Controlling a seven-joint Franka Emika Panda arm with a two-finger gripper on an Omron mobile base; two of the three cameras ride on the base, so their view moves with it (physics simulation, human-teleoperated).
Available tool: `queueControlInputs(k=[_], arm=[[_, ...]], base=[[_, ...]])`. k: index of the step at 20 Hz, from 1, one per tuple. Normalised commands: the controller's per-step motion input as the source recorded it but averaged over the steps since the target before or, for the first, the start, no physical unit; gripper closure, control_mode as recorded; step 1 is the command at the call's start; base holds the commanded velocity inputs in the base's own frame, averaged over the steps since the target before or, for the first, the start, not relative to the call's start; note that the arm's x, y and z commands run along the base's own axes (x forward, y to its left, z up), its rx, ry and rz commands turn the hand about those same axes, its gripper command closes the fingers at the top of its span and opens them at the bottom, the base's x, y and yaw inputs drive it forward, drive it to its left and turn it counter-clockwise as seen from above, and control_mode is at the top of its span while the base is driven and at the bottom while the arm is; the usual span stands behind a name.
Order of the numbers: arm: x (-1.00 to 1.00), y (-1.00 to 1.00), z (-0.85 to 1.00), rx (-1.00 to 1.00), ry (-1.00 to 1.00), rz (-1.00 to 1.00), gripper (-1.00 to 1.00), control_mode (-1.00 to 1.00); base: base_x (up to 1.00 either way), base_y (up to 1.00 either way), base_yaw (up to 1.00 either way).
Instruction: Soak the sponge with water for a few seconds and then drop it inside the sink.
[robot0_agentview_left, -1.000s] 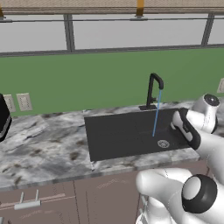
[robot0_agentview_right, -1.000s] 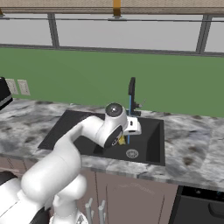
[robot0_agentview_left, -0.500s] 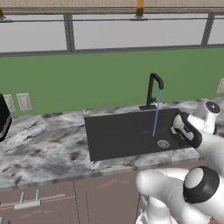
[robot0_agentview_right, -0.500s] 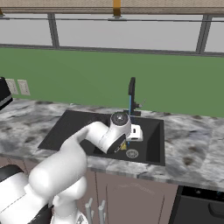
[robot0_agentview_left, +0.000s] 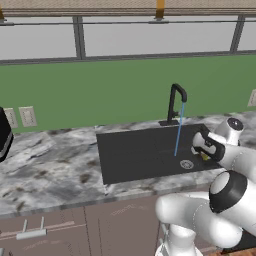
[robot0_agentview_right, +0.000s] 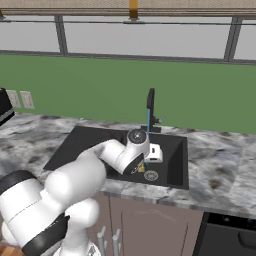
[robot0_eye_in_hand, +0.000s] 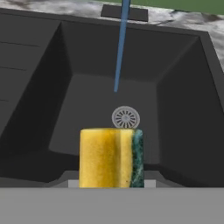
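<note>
- On the left of my left base view I saw one pair of wall outlets (robot0_agentview_left: 20, 117) on the green wall, above the marbled tabletop (robot0_agentview_left: 50, 165).
- One sink (robot0_agentview_left: 130, 157) sat sunk in that tabletop, dark and rectangular, with one round silver drain (robot0_eye_in_hand: 126, 117) in its floor.
- One black faucet (robot0_agentview_left: 175, 102) stood at the back rim, and one thin blue stream of water (robot0_eye_in_hand: 120, 48) fell from it into the basin.
- In the hand view the water landed just beyond the drain, apart from the sponge (robot0_eye_in_hand: 111, 157).
- The one sponge stood on end in that view, long axis running up the frame, yellow body to the left, green layer on the right edge.
- My fingers (robot0_agentview_right: 142, 167) were clenched on the sponge, holding it above the sink floor near the drain, towards the basin's right end.
</note>
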Motion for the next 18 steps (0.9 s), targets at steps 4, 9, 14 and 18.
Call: queueControlInputs(k=[4,9,14,18], arm=[[0.21,-0.02,-0.29,0.0,0.0,0.0,1.0,-1.0],[0.19,-0.04,-0.35,0.0,-0.06,0.0,1.0,-1.0],[0.26,-0.03,-0.18,0.0,-0.03,0.0,1.0,-1.0],[0.32,-0.06,-0.02,0.0,0.0,0.0,1.0,-1.0]], base=[[0.0,0.0,0.0],[0.0,0.0,0.0],[0.0,0.0,0.0],[0.0,0.0,0.0]])
